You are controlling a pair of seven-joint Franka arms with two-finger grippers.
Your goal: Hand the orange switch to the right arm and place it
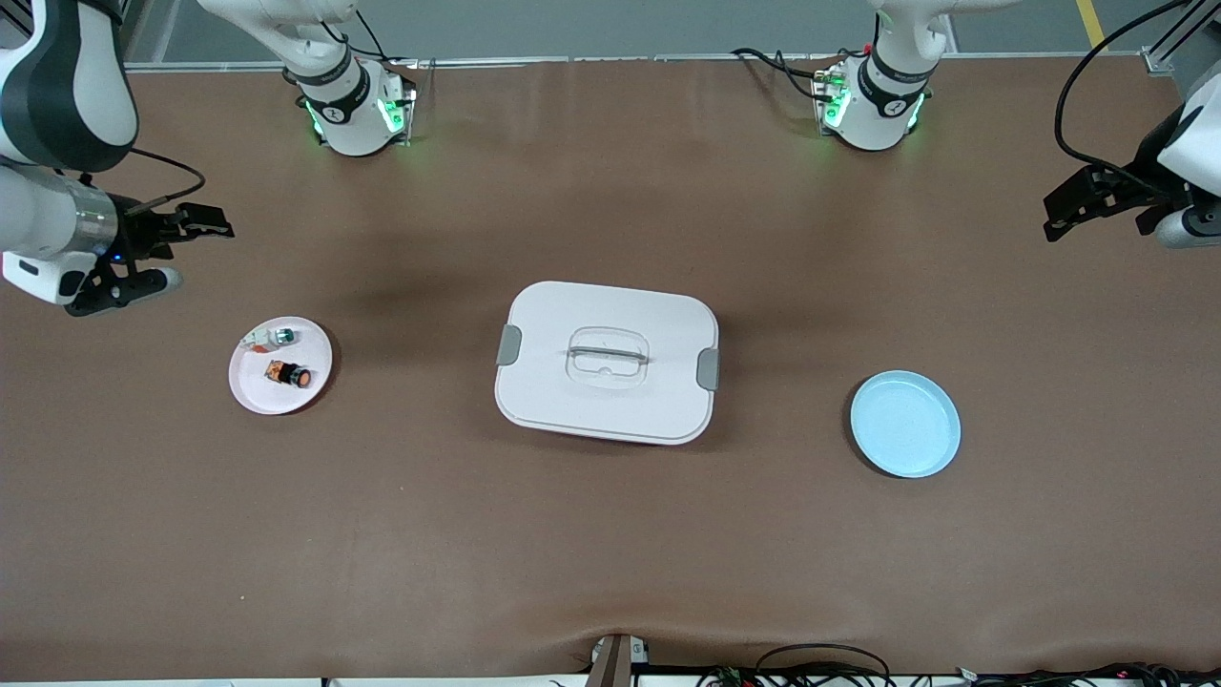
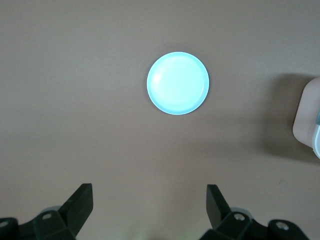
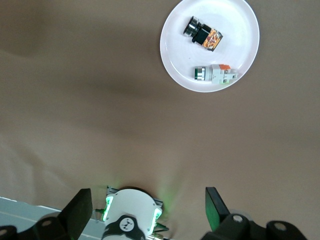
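The orange switch (image 1: 289,374), a stubby black cylinder with an orange end, lies on its side on a small white plate (image 1: 250,393) toward the right arm's end of the table. The right wrist view shows the orange switch (image 3: 204,34) on the white plate (image 3: 242,27) too. My right gripper (image 1: 196,253) hangs open and empty over bare table beside that plate, and its open fingers show in its own view (image 3: 148,200). My left gripper (image 1: 1057,215) hangs open and empty over the left arm's end of the table, and its own view shows the wide gap between its fingers (image 2: 148,197).
A white-and-green part (image 1: 272,336) shares the white plate with the switch. A white lidded box (image 1: 607,361) with a handle sits mid-table. An empty light blue plate (image 1: 904,423) lies toward the left arm's end, under the left wrist camera (image 2: 177,83).
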